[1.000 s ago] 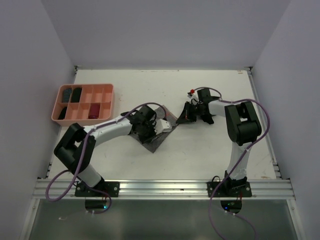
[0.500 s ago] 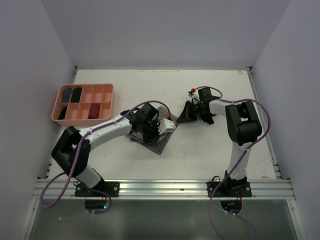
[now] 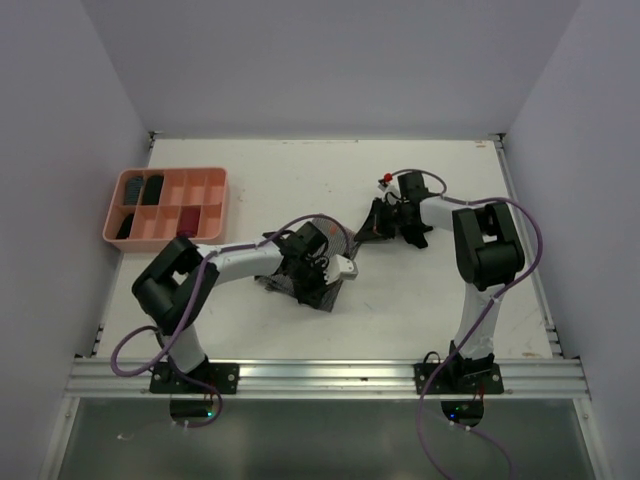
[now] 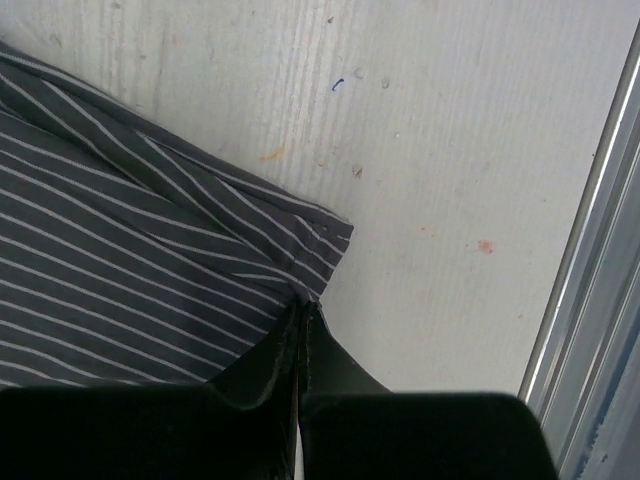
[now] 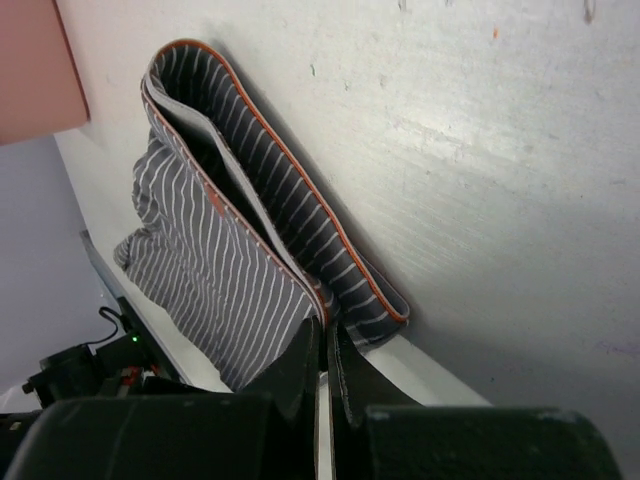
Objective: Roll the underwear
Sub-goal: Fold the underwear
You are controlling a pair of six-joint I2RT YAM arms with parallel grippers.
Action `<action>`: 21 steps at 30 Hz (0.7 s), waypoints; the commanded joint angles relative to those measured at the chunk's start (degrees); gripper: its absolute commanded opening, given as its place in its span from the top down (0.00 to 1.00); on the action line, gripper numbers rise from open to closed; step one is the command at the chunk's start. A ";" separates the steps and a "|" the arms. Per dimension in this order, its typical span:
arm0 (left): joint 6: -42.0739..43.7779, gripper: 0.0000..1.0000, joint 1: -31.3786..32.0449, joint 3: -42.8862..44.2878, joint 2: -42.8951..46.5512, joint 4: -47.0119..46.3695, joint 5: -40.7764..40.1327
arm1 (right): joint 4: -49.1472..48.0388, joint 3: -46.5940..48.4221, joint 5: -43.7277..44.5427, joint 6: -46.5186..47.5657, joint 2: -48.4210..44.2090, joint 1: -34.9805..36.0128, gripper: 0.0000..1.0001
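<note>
Grey-and-white striped underwear (image 5: 230, 260) is lying folded near the middle of the white tabletop (image 4: 450, 150). With jaws closed, the left tool (image 4: 303, 318) is pinching its hem corner, and the right tool (image 5: 325, 340) is pinching the orange-edged band.

A white table (image 3: 420, 310), scuffed and speckled, sits boxed in by plain pale-lavender walls (image 3: 330, 70) on three sides; an aluminium rail (image 3: 330, 378) runs along its near edge under even light.

The white table (image 3: 420, 300) carries striped underwear (image 4: 130, 270) and a pink tray (image 3: 226, 205).
</note>
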State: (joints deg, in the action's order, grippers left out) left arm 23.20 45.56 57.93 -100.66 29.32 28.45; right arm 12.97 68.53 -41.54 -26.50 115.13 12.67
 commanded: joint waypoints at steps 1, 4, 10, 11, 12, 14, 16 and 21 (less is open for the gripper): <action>-1.23 1.00 0.32 -1.94 -1.03 -2.69 0.47 | 0.73 4.14 -0.91 1.19 0.01 -0.89 1.00; -1.58 1.00 0.32 -2.21 -1.46 -2.96 0.99 | 2.31 6.87 -0.56 1.10 0.79 -1.24 0.85; -2.98 1.00 0.23 -0.72 -2.78 -3.22 2.40 | 6.53 8.11 -0.12 1.19 -3.14 -3.26 0.51; -2.99 1.00 0.23 -0.45 -2.96 -3.22 2.49 | 6.63 7.85 -0.21 1.28 -4.03 -4.48 0.45; -3.07 1.00 0.23 -0.19 -3.22 -3.30 2.84 | 7.06 7.93 -0.30 1.71 -4.82 -5.19 0.44; -3.25 1.00 0.14 0.25 -3.66 -3.13 3.28 | 8.65 7.93 -3.52 1.28 -6.23 -7.03 0.58; -3.60 1.00 0.14 0.78 -3.84 -3.04 3.81 | 9.09 6.10 -5.04 -1.00 -7.37 -7.30 0.92; -4.57 1.00 -0.56 2.27 -4.63 -2.87 4.42 | 1.99 -8.83 -8.55 -9.07 -12.82 -2.22 1.00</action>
State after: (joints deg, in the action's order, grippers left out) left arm 19.57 45.39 59.18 -103.07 26.79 33.28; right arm 17.17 66.39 -45.58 -30.13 105.56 6.09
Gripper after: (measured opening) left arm 0.005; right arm 0.010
